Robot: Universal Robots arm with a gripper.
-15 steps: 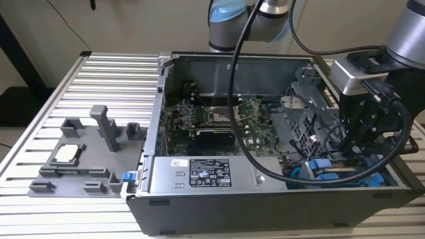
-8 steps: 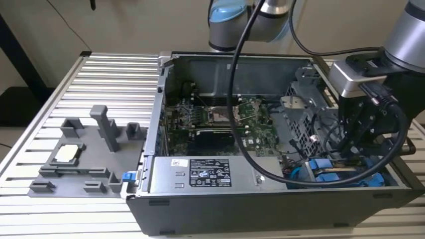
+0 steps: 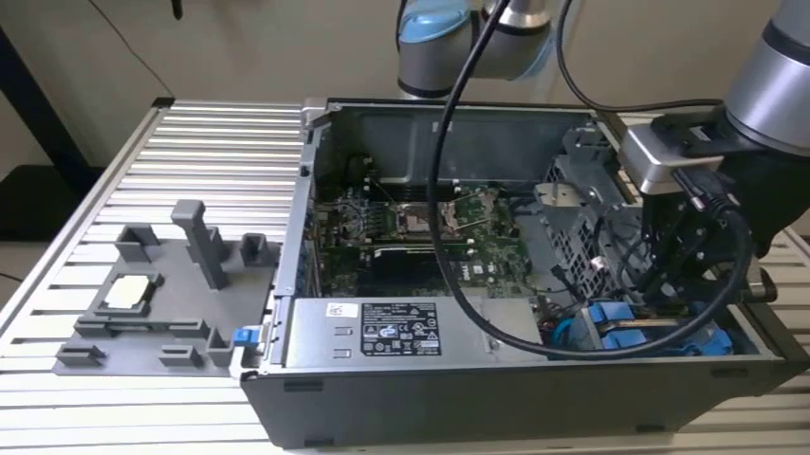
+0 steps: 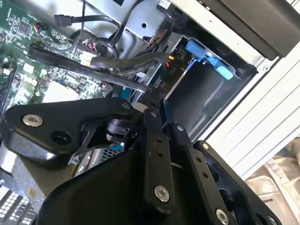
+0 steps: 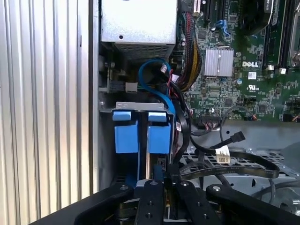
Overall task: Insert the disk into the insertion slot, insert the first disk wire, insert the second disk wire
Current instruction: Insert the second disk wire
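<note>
**Cream wall, ribbed metal table**

A plain cream wall (image 3: 253,47) closes the back in the exterior view, softly and evenly lit, with a thin black cable (image 3: 127,43) hanging down it. At the exterior view's left a dark post (image 3: 38,109) slants across it. The table (image 3: 215,142) is of ribbed silver metal slats that catch the light. Past its edge, in the second wrist view, lies crumpled beige cloth (image 4: 283,180)

The hand (image 5: 165,187) hides the near ends of the two blue carriers (image 5: 126,136).
</note>
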